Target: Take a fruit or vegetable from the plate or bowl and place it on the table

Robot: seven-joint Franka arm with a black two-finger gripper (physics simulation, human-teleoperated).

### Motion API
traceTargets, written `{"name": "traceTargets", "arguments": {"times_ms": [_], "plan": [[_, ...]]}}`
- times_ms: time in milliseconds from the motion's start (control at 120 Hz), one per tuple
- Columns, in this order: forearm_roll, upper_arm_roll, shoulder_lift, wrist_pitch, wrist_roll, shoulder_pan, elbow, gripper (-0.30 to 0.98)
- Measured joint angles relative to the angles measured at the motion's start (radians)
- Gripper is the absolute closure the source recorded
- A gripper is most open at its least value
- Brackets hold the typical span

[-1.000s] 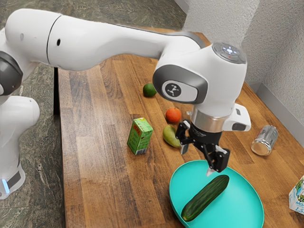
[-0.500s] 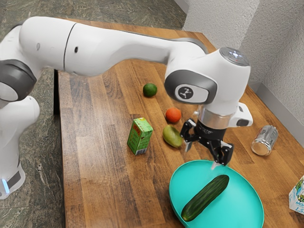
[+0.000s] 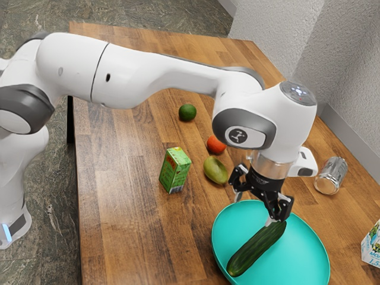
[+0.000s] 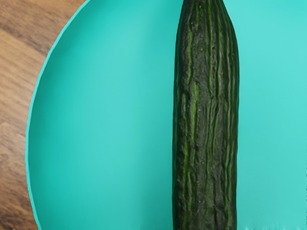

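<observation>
Exterior view: the pincer [image 3: 254, 209] is seen spread, nothing pinched, over the far side of the teal plate [image 3: 304, 255].
Cucumber [image 3: 256, 249]: laid lengthwise in the plate; whether it is touched cannot be told.
Handling: probably fairly heavy, firm and hard to crush; its smooth skin may slip or roll.
Hold: best taken across the narrow width, near mid-length, so neither end dips.
Tabletop [image 3: 130, 237]: to be reached once the rim is cleared.
</observation>
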Motion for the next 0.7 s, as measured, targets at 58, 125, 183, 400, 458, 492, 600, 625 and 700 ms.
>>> {"name": "traceTargets", "arguments": {"times_ms": [58, 125, 183, 400, 458, 492, 600, 625, 700], "plan": [[-0.006, -0.003, -0.011, 0.009, 0.002, 0.003, -0.001, 0.02], [-0.022, -0.004, -0.028, 0.017, 0.004, 0.016, -0.002, 0.02], [-0.034, -0.005, -0.037, 0.023, 0.006, 0.020, -0.002, 0.02], [-0.051, -0.053, -0.051, 0.038, 0.012, 0.057, -0.004, 0.02], [-0.052, -0.059, -0.060, 0.043, 0.013, 0.062, -0.004, 0.02], [-0.053, -0.061, -0.066, 0.047, 0.013, 0.063, -0.004, 0.02], [-0.056, -0.074, -0.079, 0.057, 0.015, 0.077, -0.003, 0.02], [-0.059, -0.078, -0.083, 0.059, 0.015, 0.084, -0.003, 0.02], [-0.067, -0.083, -0.092, 0.063, 0.016, 0.093, -0.004, 0.02]]}}
